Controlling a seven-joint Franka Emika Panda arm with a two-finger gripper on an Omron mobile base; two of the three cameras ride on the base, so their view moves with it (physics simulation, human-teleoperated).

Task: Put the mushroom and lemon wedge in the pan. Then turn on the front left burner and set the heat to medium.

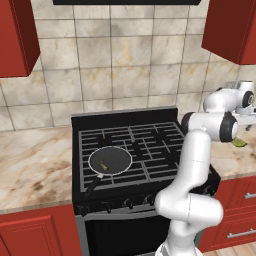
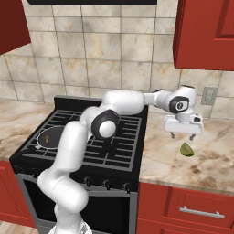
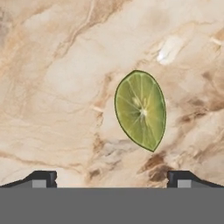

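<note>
mushroom (image 1: 103, 163) sits in pan (image 1: 111, 152), frame left | I hang my hand (image 2: 183, 135) released above lemon wedge (image 3: 140, 110), centre-right on tabletop (image 3: 57, 78), to grab it next

A black gas stove (image 1: 135, 145) with grates sits centre frame in the left base view; marble counter (image 1: 30, 160) flanks it left and right; beige tiled wall (image 1: 120, 65) behind; red cabinets (image 1: 17, 35) in upper corners; a wall outlet (image 2: 209, 95) at right in the right base view.
</note>
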